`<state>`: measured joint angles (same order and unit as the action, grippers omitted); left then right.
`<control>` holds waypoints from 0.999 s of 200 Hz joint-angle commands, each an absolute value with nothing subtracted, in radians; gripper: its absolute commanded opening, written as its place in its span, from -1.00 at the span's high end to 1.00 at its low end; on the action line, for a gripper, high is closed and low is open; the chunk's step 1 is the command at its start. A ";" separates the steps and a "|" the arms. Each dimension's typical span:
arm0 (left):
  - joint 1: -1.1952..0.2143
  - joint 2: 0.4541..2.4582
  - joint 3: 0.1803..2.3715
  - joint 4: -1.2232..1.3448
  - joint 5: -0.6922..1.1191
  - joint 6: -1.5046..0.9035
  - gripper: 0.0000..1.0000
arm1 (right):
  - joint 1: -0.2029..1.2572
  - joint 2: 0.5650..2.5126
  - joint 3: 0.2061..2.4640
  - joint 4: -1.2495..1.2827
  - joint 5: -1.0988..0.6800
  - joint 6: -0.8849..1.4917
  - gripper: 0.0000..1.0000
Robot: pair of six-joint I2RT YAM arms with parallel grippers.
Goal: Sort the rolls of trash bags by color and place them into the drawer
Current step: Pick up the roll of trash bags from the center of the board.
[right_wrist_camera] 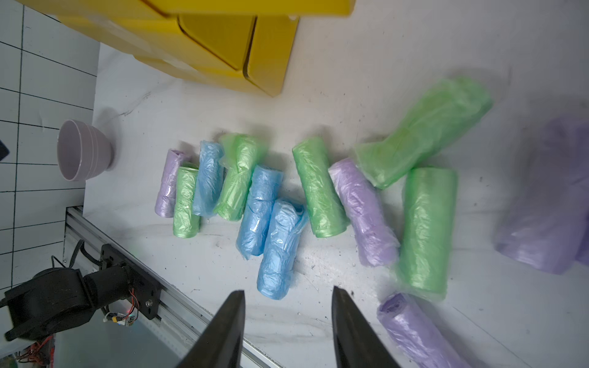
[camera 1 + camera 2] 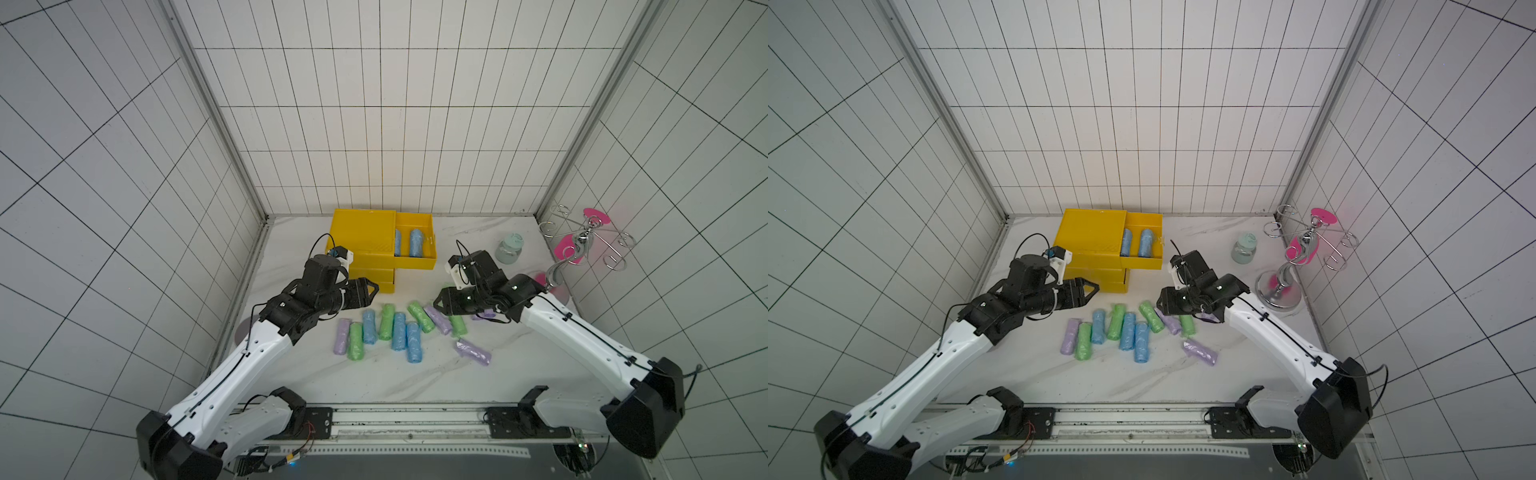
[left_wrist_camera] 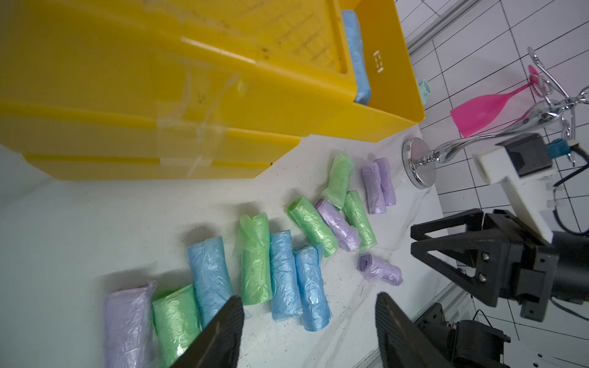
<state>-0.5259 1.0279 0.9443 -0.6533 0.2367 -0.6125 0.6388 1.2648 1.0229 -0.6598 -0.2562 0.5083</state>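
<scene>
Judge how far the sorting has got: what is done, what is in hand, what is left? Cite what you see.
Done: two blue rolls lie in the open top drawer. In hand: nothing; the left claw and right claw are open and empty above the table. Left: three blue rolls, the green rolls and the purple rolls lie mixed on the table; the lower drawers are shut.

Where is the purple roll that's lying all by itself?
In a top view the lone purple roll lies on the right side of the table, closest of all to the front edge, just in front of a green roll.
</scene>
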 commanded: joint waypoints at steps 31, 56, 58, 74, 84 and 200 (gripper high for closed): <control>-0.570 0.949 0.769 -0.579 0.204 -0.717 -0.29 | 0.741 1.277 0.782 -0.355 -0.289 0.710 -0.01; -0.574 0.918 0.704 -0.564 0.205 -0.745 -0.29 | 0.789 1.345 0.722 -0.226 -0.305 0.777 -0.02; -0.574 0.915 0.700 -0.562 0.207 -0.746 -0.29 | 0.792 1.350 0.719 -0.218 -0.306 0.782 -0.02; -0.577 0.894 0.674 -0.557 0.207 -0.759 -0.29 | 0.818 1.410 0.705 -0.158 -0.310 0.810 -0.01; -0.576 0.884 0.666 -0.557 0.207 -0.763 -0.29 | 0.834 1.445 0.703 -0.136 -0.309 0.820 0.00; -0.576 0.872 0.685 -0.572 0.204 -0.743 -0.29 | 0.870 1.526 0.708 -0.119 -0.264 0.833 0.62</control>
